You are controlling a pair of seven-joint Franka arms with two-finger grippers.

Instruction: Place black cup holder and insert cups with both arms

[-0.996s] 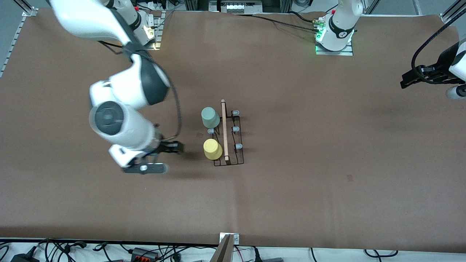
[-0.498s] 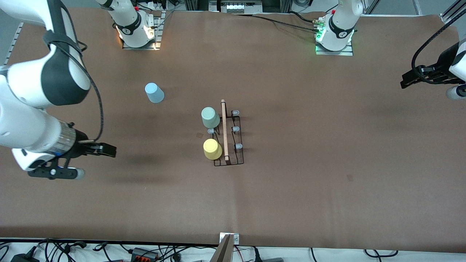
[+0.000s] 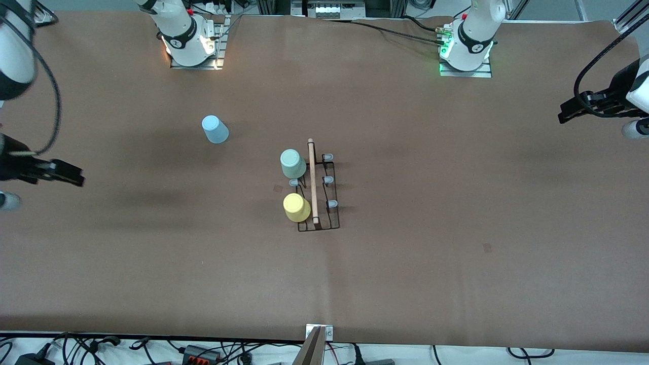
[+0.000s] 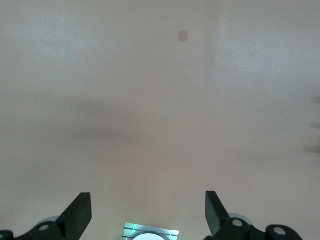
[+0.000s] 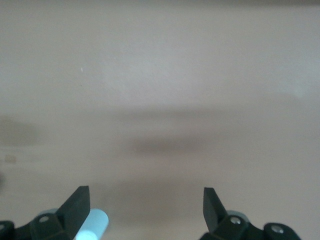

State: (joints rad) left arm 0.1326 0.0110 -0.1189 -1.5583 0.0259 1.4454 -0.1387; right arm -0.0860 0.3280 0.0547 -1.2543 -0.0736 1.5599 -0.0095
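The black cup holder (image 3: 318,195) carries the mint cup (image 3: 293,163) and yellow cup (image 3: 296,207); the blue cup (image 3: 215,129) stands apart on the bench (image 3: 456,203). The left end effector (image 4: 148,212) and right end effector (image 5: 146,207) are both spread, gripping nothing.

The front camera sits high across the worktop (image 3: 456,253), looking steeply down; both arm bases line the top edge of the frame, and the whole brown surface fits in view. The left wrist camera looks out between the parted fingers of the left claw (image 4: 148,217) at the lower edge of its frame, at bare worktop (image 4: 160,100). The right wrist camera does likewise past the open right claw (image 5: 145,210). The light blue cup (image 5: 95,223) at its lower left also shows upper left of centre in the front view (image 3: 215,129).
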